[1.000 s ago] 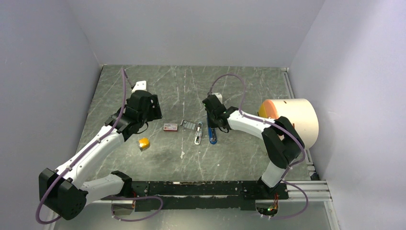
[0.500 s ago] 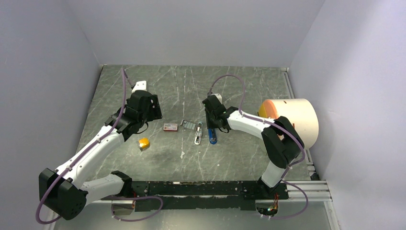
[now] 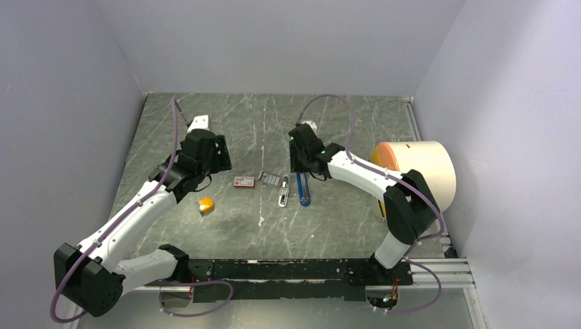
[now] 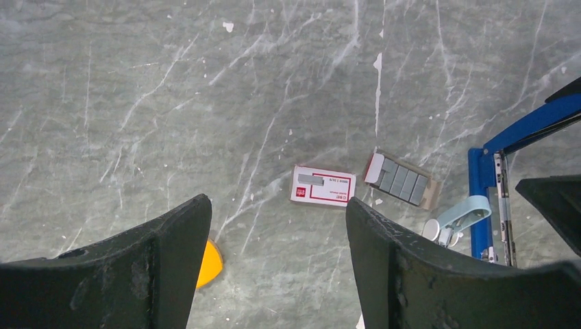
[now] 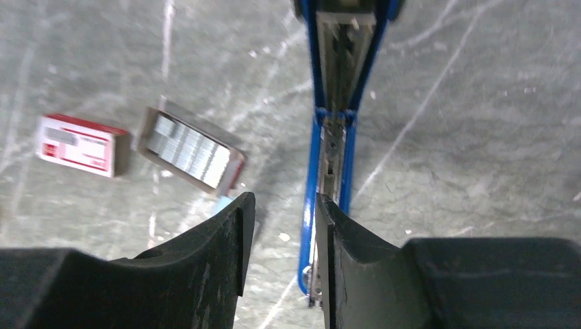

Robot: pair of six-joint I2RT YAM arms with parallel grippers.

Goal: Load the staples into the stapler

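Note:
The blue stapler (image 3: 303, 190) lies open on the table with its metal inner rail (image 5: 336, 137) facing up. My right gripper (image 3: 300, 163) hovers over the stapler's far end, open, with nothing between its fingers (image 5: 236, 233). The staples (image 5: 188, 147) sit as silvery strips in the grey tray (image 3: 272, 179), left of the stapler. Left of the tray lies the red-and-white box (image 3: 243, 181). My left gripper (image 3: 219, 156) hangs open and empty farther left, above bare table; its view shows the box (image 4: 323, 186), the tray (image 4: 404, 181) and the stapler (image 4: 488, 199).
A small orange-yellow block (image 3: 205, 205) lies near the left arm. A pale blue and white tool (image 3: 283, 193) rests between tray and stapler. A small pale scrap (image 3: 261, 221) lies nearer the front. A large cream roll (image 3: 418, 171) stands at the right edge.
My right gripper has opened and risen above the stapler, slightly toward the far side, baring more of the stapler. The left arm has not moved.

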